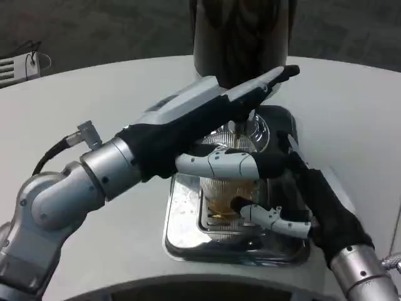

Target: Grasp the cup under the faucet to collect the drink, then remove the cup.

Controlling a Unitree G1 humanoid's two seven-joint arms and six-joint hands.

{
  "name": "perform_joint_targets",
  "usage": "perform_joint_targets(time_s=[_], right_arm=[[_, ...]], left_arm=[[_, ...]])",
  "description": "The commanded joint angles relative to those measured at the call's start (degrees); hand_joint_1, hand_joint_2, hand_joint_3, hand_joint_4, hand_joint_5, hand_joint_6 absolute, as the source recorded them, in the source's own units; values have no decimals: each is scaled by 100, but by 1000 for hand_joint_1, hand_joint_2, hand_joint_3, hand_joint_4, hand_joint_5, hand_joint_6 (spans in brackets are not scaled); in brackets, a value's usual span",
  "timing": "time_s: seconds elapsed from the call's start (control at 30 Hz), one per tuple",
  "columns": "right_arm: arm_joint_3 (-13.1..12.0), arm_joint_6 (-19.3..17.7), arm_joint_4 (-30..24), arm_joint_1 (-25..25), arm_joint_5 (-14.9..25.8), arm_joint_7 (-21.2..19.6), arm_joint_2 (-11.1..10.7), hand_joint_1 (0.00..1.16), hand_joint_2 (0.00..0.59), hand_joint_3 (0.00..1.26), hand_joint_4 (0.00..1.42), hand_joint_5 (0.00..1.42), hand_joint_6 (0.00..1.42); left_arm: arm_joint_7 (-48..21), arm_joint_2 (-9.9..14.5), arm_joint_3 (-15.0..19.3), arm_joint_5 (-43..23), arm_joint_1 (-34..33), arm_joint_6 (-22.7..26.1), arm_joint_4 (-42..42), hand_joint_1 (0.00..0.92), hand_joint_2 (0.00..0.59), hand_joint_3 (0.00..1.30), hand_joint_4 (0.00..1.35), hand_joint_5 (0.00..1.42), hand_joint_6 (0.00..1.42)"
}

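Head view has the right hand [294, 207] open beside the cup [229, 200] sitting on the drip tray [182, 232] under the dispenser [241, 37], left hand [207, 113] flat on the tap, amber drink looks collected, cup removal still left.

The right hand [307, 200] is open beside the clear cup [227, 191] on the steel drip tray [188, 232], while the left hand [213, 113] is reaching over it toward the dark dispenser [241, 31].
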Motion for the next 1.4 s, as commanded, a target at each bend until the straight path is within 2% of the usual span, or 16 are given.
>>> perform_joint_targets(time_s=[0.03, 0.2, 0.57, 0.8, 1.03, 1.23, 1.4], right_arm=[[22, -166, 154, -83, 95, -11, 46, 866, 198, 0, 0, 50, 44], [15, -229, 294, -176, 143, -5, 52, 864, 199, 0, 0, 50, 46], [28, -288, 418, -248, 200, 6, 54, 856, 206, 0, 0, 54, 48], [31, -304, 373, -216, 213, 3, 82, 855, 206, 0, 0, 60, 48], [32, -309, 345, -202, 229, 15, 117, 854, 207, 0, 0, 60, 48], [78, -352, 316, -204, 248, 33, 139, 853, 206, 0, 0, 62, 48], [87, -380, 338, -238, 281, 43, 139, 845, 204, 0, 0, 71, 58]], left_arm=[[-186, 86, 50, 29, 302, 83, -145, 0, 8, 0, 0, 23, 111], [-45, 49, 335, -53, 488, 73, -366, 0, 24, 8, 0, 31, 116], [406, -256, 834, -263, 818, -176, -600, 0, 42, 28, 0, 60, 143], [461, -237, 1101, -337, 1167, -95, -1022, 0, 46, 29, 0, 63, 147], [525, -139, 1570, -371, 1904, 201, -1830, 0, 50, 29, 0, 62, 149], [629, -15, 1906, -32, 2739, 444, -2422, 0, 55, 0, 0, 19, 140], [734, -29, 2203, 332, 3565, 550, -2910, 0, 56, 0, 0, 0, 81]])
